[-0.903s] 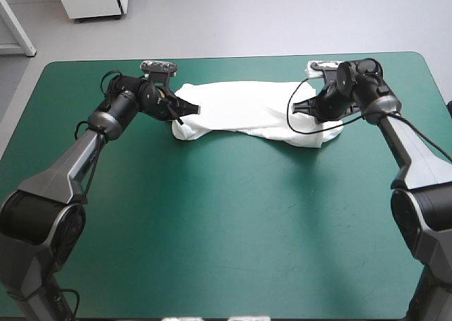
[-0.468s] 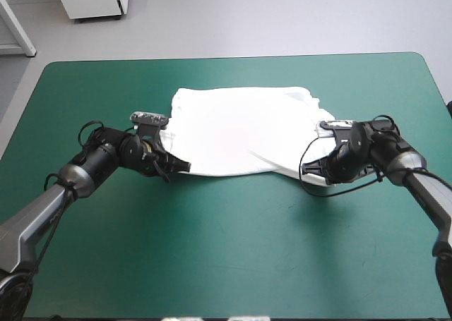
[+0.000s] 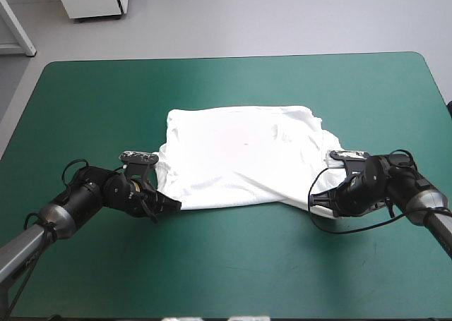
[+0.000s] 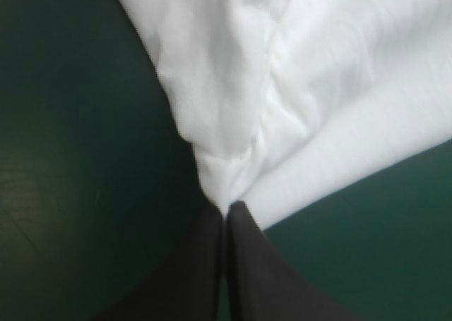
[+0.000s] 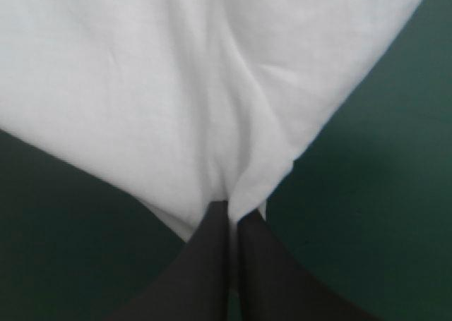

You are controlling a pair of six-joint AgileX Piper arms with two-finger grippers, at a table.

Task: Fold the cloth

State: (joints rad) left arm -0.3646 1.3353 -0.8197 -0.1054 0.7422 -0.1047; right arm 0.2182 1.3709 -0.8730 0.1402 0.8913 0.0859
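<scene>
Spread across the middle of the teal-green bench (image 3: 226,264): the T-shirt (image 3: 240,155), white, mostly flat, far edge fairly straight, near edge slanting down toward the right. Some wrinkling on its right half.

At the T-shirt's near left corner, the left pincer (image 3: 173,204), low over the bench, black fingers pressed together to a point, a pinch of the T-shirt caught at their tips, folds fanning out from the grip.

At the near right corner, the right pincer (image 3: 316,201), likewise all but closed, a corner of the T-shirt nipped between the fingers, creases running away from the hold.

Both pincers well apart, the T-shirt lying between them. Teal-green cover showing on every side of the T-shirt.
</scene>
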